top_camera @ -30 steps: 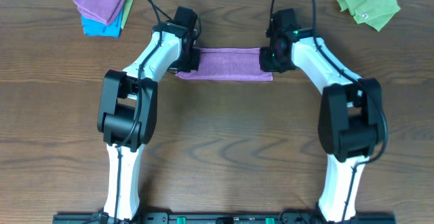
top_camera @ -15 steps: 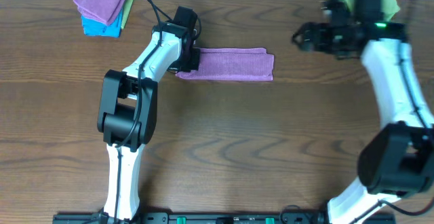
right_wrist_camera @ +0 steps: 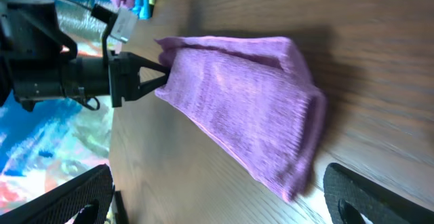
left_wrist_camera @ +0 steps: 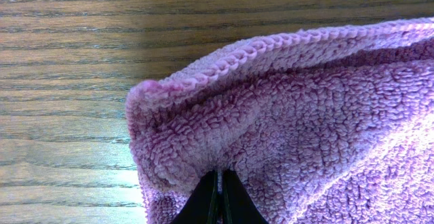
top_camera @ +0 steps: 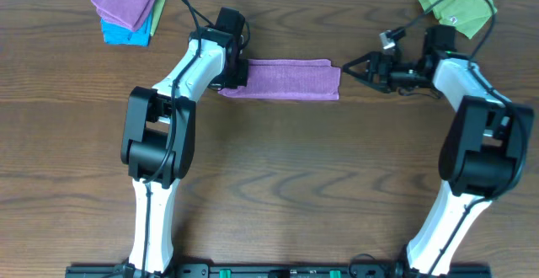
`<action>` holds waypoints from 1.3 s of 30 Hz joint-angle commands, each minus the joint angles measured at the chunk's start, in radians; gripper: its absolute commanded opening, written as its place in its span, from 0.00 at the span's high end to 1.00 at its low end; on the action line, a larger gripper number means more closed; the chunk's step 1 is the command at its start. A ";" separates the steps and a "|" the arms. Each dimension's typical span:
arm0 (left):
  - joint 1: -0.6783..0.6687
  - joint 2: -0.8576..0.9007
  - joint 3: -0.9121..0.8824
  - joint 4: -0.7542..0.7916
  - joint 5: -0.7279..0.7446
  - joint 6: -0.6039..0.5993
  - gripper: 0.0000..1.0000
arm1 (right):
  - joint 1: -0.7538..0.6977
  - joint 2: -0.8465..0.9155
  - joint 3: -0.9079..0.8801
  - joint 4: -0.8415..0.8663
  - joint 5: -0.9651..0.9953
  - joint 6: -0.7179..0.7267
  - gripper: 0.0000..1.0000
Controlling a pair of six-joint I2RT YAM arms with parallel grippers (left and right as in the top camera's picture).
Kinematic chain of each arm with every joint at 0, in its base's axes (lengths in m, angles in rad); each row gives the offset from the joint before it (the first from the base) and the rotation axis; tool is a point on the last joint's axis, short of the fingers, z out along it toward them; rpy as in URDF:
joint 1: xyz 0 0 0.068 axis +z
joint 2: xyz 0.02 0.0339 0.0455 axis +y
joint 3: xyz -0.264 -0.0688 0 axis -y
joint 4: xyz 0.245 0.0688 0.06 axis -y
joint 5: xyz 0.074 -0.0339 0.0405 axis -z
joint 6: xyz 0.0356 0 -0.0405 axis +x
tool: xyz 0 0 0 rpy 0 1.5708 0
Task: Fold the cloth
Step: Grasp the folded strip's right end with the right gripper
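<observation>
The cloth [top_camera: 282, 80] is a lilac strip lying flat on the table between the two arms. My left gripper [top_camera: 237, 72] is shut on its left end; in the left wrist view the black tips [left_wrist_camera: 219, 185] pinch the fuzzy cloth [left_wrist_camera: 291, 108]. My right gripper [top_camera: 352, 67] points left, just off the cloth's right end, open and holding nothing. In the right wrist view its two fingers [right_wrist_camera: 74, 197] stand wide apart at the bottom corners, with the cloth [right_wrist_camera: 244, 122] ahead of them and the left gripper [right_wrist_camera: 146, 78] gripping the far end.
A pile of purple, green and blue cloths [top_camera: 126, 8] sits at the back left corner. A lime-green cloth [top_camera: 456, 8] lies at the back right, just behind the right arm. The wooden table [top_camera: 278, 168] is bare towards the front.
My right gripper let go of the cloth's right end and opened wide, swung off to the back right, then came back beside that end. The left gripper and the cloth stayed put.
</observation>
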 commanded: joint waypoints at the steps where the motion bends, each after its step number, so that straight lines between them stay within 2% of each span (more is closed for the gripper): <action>1: -0.003 0.019 -0.016 0.003 0.003 -0.008 0.94 | 0.010 -0.023 0.008 0.021 -0.001 0.033 0.01; 6: -0.003 0.019 -0.016 0.004 0.003 -0.008 0.94 | 0.010 -0.017 0.008 0.016 0.062 0.045 0.01; 20: -0.003 0.019 -0.016 0.005 0.003 -0.008 0.94 | 0.030 0.114 0.008 0.048 0.016 0.117 0.01; 33: -0.003 0.019 -0.016 0.008 0.003 -0.007 0.94 | 0.116 0.190 0.008 0.122 0.056 0.170 0.02; 36: -0.003 0.019 -0.016 0.008 0.003 -0.008 0.94 | 0.131 0.190 0.008 0.159 0.078 0.212 0.08; 39: -0.003 0.019 -0.016 0.007 0.003 -0.008 0.94 | 0.138 0.190 0.009 0.186 0.081 0.233 0.20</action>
